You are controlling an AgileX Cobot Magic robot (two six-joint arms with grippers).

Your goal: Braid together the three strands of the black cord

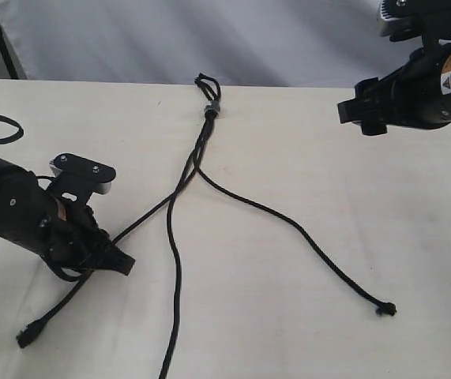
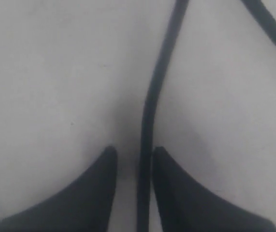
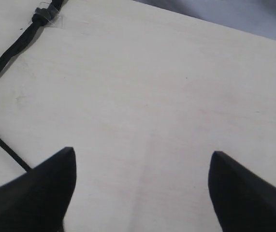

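While the left gripper's (image 2: 134, 150) fingers (image 2: 96, 193) sit slightly apart around 1 strand (image 2: 150, 96), the right gripper (image 3: 143, 151) hangs wide open over the table (image 1: 328, 197). The cord's (image 1: 201, 150) 3 strands fan out from its knot (image 1: 211, 109).

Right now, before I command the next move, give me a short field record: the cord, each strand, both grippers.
knot: top centre of the exterior view, on the table
left strand: runs to lower left, passing between the left gripper's fingers
middle strand: runs down, out of frame
right strand: lies free, end at lower right
left gripper: low, jaws narrowly parted round the left strand
right gripper: open, empty, off the table
braid: started, just below the knot
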